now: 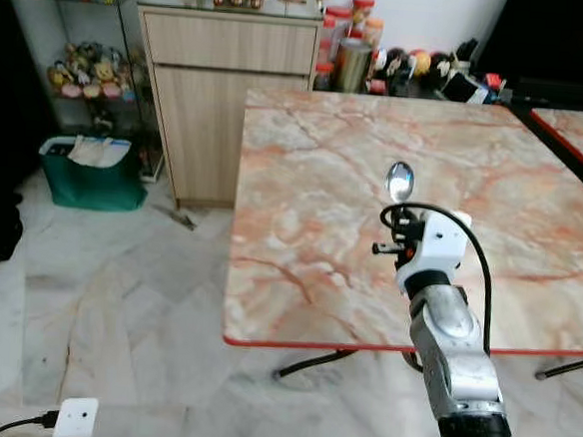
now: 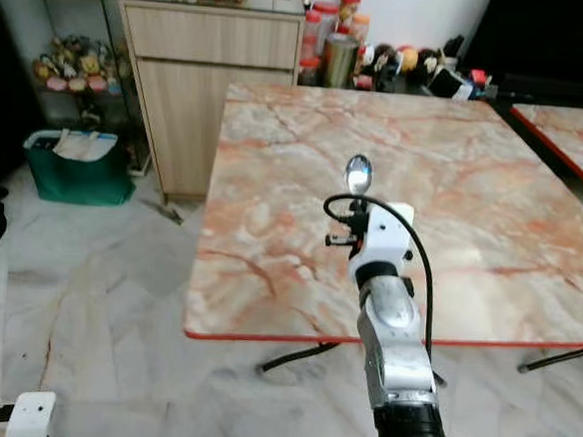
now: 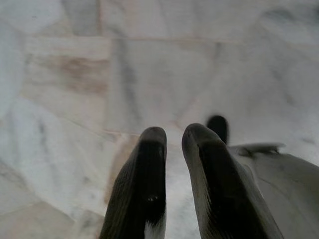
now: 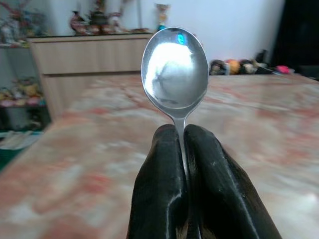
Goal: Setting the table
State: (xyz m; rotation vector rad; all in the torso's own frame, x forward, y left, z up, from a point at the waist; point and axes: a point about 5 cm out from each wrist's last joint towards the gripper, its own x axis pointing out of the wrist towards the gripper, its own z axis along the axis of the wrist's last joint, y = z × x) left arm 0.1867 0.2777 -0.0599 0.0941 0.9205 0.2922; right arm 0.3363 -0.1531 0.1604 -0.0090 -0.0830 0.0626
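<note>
Beneath and beyond the tool (image 1: 400, 218) spreads a desk (image 1: 322, 211) of pinkish-orange marble pattern with a red rim. Past its far-left corner stands a light wooden cabinet (image 1: 225, 94), its top crowded with small items, perhaps figurines. Left of the cabinet, glass shelves (image 1: 77, 59) hold little figures, with a green bag (image 1: 93, 173) on the floor below. The floor (image 1: 95, 315) is pale veined marble tile. A white wall (image 1: 426, 18) backs jars and toys (image 1: 402, 64) beyond the desk.
</note>
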